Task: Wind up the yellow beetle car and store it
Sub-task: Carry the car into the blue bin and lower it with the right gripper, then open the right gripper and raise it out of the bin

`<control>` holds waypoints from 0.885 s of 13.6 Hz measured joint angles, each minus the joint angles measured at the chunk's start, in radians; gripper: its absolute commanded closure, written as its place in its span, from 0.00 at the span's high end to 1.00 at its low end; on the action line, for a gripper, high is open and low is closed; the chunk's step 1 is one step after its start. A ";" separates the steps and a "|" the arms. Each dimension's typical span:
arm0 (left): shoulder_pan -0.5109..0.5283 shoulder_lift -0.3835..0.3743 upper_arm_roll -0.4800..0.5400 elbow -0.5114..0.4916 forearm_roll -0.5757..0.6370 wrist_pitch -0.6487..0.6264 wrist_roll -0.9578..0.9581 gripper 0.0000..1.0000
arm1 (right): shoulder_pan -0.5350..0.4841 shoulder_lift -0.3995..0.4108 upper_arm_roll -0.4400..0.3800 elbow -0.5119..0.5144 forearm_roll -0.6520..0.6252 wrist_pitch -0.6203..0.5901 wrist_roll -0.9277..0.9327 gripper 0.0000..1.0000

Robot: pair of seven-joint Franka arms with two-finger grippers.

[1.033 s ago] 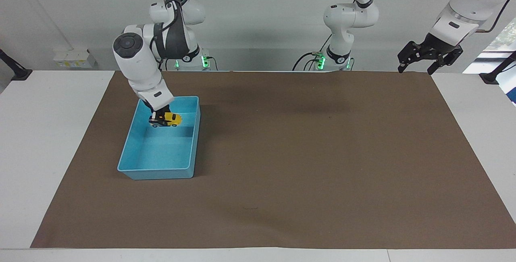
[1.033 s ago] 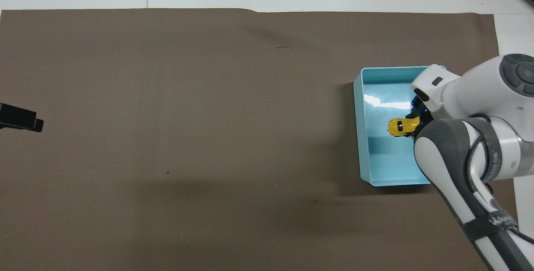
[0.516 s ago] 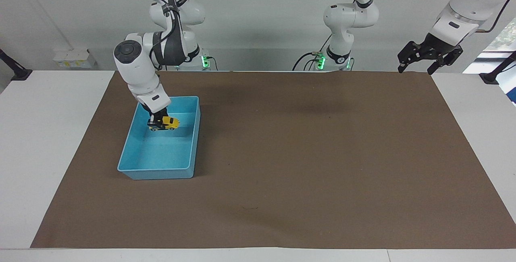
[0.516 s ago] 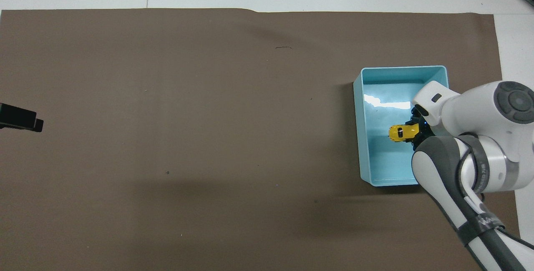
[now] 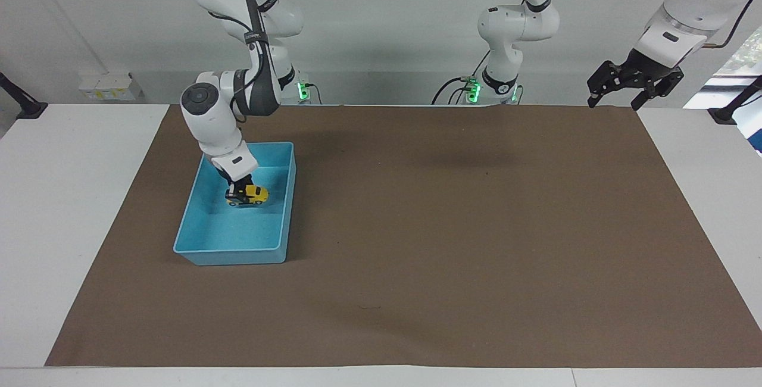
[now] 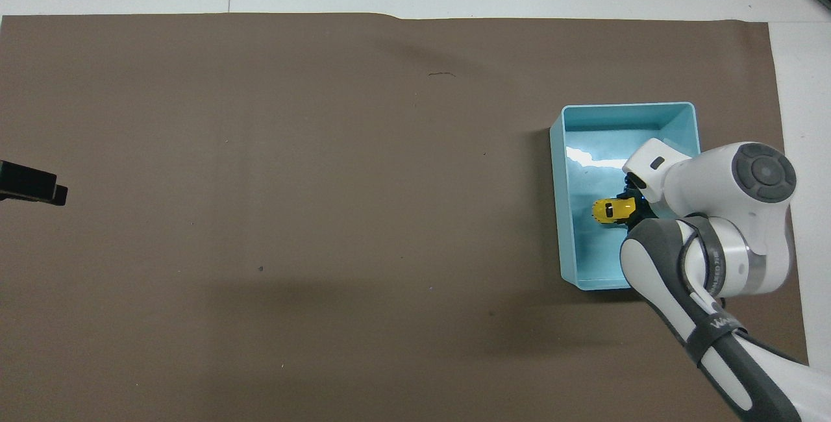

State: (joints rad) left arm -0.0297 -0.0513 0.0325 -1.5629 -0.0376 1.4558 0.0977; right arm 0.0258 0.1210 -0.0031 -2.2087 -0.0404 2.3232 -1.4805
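The white counter [image 5: 71, 208] carries a wide brown mat [image 5: 452, 226], and on the mat, toward the right arm's end, sits the blue bin [image 5: 196, 249], a shallow open tray at about nine o'clock in the facing view and three o'clock in the overhead one. The right arm bends down into that bin, and its right gripper [image 5: 237, 187] is clenched on the rear of the yellow beetle car [image 5: 249, 194], which hangs low inside the bin, roughly mid-length and level; whether its wheels touch the bin floor cannot be told from either view. The chief risk from here, as I judge it, is the release: if the car has been wound and is let go with its wheels on the slick floor, it may shoot forward and knock against a wall or climb out over the low rim; if it is dropped from any height it could bounce or tip onto its side. The bulky wrist also sits close to the bin wall nearest the robots, so a careless withdrawal could nudge the bin along the mat. The left gripper [image 5: 632, 84] waits high at two o'clock in the facing view, over the mat's corner, its fingers spread apart and holding nothing.
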 measured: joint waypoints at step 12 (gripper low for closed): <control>0.000 0.000 0.000 0.000 0.000 0.000 0.000 1.00 | -0.002 0.042 0.003 0.055 0.001 -0.030 0.000 1.00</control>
State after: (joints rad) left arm -0.0297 -0.0513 0.0326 -1.5629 -0.0376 1.4558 0.0977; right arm 0.0235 0.1629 0.0003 -2.1538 -0.0394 2.2936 -1.4805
